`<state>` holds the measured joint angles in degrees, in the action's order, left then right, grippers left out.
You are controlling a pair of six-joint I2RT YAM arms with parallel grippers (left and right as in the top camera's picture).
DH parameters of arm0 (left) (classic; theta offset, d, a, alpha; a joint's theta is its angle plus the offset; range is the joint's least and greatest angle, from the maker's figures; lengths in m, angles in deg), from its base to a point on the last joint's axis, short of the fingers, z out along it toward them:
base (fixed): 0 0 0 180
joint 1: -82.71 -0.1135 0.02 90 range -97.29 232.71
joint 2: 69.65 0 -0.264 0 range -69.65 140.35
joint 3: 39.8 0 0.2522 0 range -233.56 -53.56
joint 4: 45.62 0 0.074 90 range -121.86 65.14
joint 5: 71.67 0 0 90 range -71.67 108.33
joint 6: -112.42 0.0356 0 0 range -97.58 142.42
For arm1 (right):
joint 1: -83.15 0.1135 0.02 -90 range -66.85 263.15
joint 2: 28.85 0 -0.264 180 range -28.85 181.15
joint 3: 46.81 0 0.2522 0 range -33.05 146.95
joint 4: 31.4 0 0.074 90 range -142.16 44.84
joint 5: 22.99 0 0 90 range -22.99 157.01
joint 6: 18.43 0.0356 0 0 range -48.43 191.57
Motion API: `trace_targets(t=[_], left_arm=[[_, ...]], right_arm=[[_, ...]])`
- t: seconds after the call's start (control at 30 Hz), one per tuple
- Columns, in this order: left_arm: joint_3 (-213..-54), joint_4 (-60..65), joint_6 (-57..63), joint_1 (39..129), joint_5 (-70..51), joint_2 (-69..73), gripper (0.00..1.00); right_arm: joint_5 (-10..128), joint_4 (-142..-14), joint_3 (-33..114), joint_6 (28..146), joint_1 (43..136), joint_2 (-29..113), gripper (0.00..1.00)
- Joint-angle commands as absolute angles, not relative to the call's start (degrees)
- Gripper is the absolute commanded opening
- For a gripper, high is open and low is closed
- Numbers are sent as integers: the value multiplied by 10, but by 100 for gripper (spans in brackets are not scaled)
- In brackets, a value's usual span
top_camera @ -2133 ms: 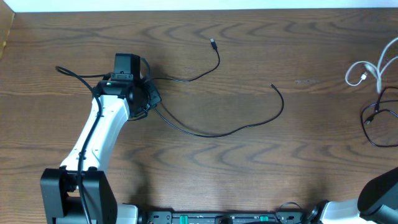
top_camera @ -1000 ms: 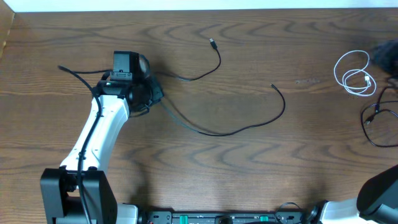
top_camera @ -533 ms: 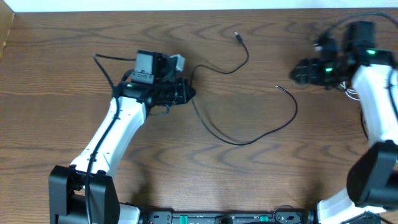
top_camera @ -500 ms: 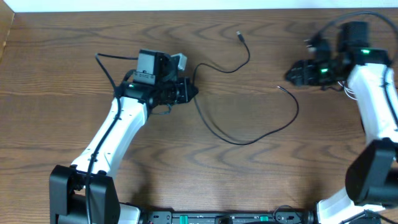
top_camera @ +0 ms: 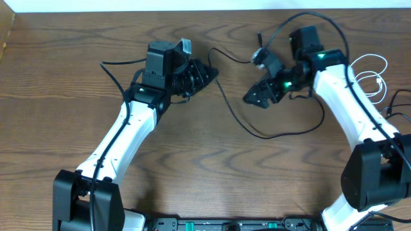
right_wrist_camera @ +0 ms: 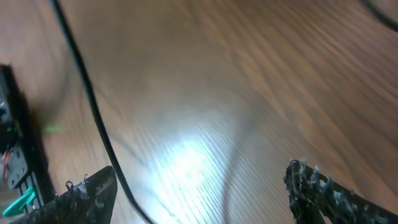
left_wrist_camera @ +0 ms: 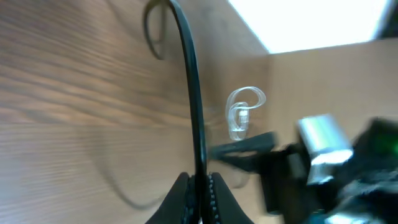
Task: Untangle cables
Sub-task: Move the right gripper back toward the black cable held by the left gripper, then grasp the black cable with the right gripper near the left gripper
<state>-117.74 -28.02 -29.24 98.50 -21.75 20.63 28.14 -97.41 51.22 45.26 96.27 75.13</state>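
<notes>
At the lower edge of the left wrist view, the left gripper (left_wrist_camera: 199, 183) was seen pinched shut on the black cable (left_wrist_camera: 191, 74), which rose from the fingertips in a stiff, smooth arc and curled over at the top of the frame. In the right wrist view the right gripper (right_wrist_camera: 199, 186) was spread wide and held nothing. The same cable ran down the left of that frame, just inside the left finger and clear of both. The finger pads looked dark and ridged.

The step in hand was judged to be a two-handed grasp: one stretch was already held, and a second hold was being lined up. For the next move, the open fingers would need to be lowered astride the cord and closed without scraping the table (top_camera: 192, 167), whose wood grain was matte with a soft glare patch.

In the overhead view, the slack of the black cable was laid in a shallow loop across the centre-right. It looked thin and limp and lay flat on the wood. Farther off, at the right edge, the white cable (top_camera: 372, 72) was loosely coiled, glossy and thin, with a small plug. A second black cord (top_camera: 395, 110) lay just below it, partly cut off by the frame.
</notes>
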Motion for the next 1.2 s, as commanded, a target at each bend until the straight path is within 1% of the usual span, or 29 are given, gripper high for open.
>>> trace_targets(t=[0.0, 0.13, 0.2, 0.3, 0.43, 0.47, 0.53, 0.57, 0.63, 0.67, 0.73, 0.77, 0.87, 0.9, 0.93, 0.97, 1.0, 1.07, 1.17], left_arm=[[-1176, -305, -419, 985, -263, 206, 8], [-1176, -320, -462, 986, -262, 206, 8], [-1176, -321, -477, 986, -263, 206, 8], [-1176, -323, -500, 985, -266, 206, 8], [-1176, -344, -508, 985, -271, 206, 8], [-1176, -346, -508, 985, -272, 206, 8], [-1176, -346, -508, 985, -271, 206, 8], [-1176, -346, -508, 985, -271, 206, 8], [-1176, -346, -506, 985, -271, 206, 8], [-1176, -346, -501, 985, -271, 206, 8], [-1176, -346, -487, 985, -271, 206, 8], [-1176, -345, -468, 985, -268, 206, 8], [-1176, -343, -410, 985, -258, 206, 8], [-1176, -335, -383, 985, -254, 206, 12], [-1176, -326, -359, 985, -247, 206, 23], [-1176, -312, -332, 985, -240, 206, 27], [-1176, -262, -264, 985, -213, 206, 30], [-1176, -196, -206, 985, -168, 206, 36], [-1176, -93, -149, 985, -73, 206, 37]], right_arm=[[259, -968, 512, 430, 987, 755, 81], [259, -960, 512, 430, 1012, 755, 80], [259, -956, 512, 430, 1023, 755, 76], [262, -952, 512, 430, 1035, 756, 68], [263, -952, 512, 430, 1045, 758, 66], [263, -952, 512, 430, 1046, 758, 58], [263, -952, 512, 430, 1047, 758, 37], [264, -953, 512, 430, 1047, 758, 25], [268, -953, 512, 431, 1047, 758, 6], [280, -953, 512, 435, 1047, 758, 1], [318, -953, 512, 450, 1047, 758, 1], [364, -953, 512, 470, 1047, 758, 1], [442, -953, 512, 496, 1047, 758, 1], [468, -952, 512, 502, 1047, 758, 1], [484, -952, 512, 504, 1047, 758, 1], [497, -952, 512, 504, 1046, 758, 1], [527, -950, 512, 504, 1043, 758, 1], [565, -946, 512, 512, 1038, 758, 1], [627, -930, 512, 530, 1030, 757, 1]])
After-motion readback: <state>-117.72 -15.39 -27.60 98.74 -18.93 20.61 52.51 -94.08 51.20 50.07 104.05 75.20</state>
